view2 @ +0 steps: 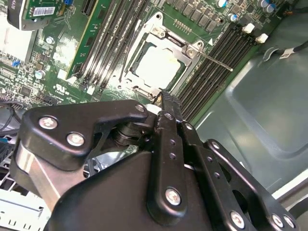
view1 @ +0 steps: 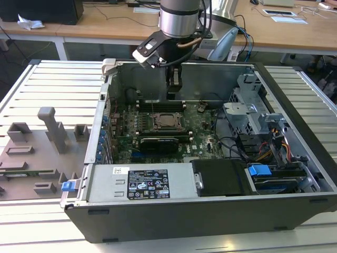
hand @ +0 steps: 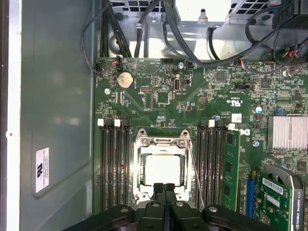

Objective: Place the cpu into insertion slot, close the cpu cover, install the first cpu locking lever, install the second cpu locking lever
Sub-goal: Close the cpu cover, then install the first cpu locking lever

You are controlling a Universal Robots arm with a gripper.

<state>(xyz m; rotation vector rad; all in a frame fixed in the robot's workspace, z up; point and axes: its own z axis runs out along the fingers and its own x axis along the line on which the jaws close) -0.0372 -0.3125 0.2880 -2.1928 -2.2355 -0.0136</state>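
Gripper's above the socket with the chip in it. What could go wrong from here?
1. The gripper, shut, hovers above the cpu cover. A slip on the way down could drag it across the bare cpu top showing through the window.
2. One thin locking lever angles out beside the memory slots and looks unlatched. Pushed off-line, it might snag them or spring away.

closed gripper (view2: 163, 97) well above cpu (view2: 158, 65) in insertion slot (view2: 136, 57)
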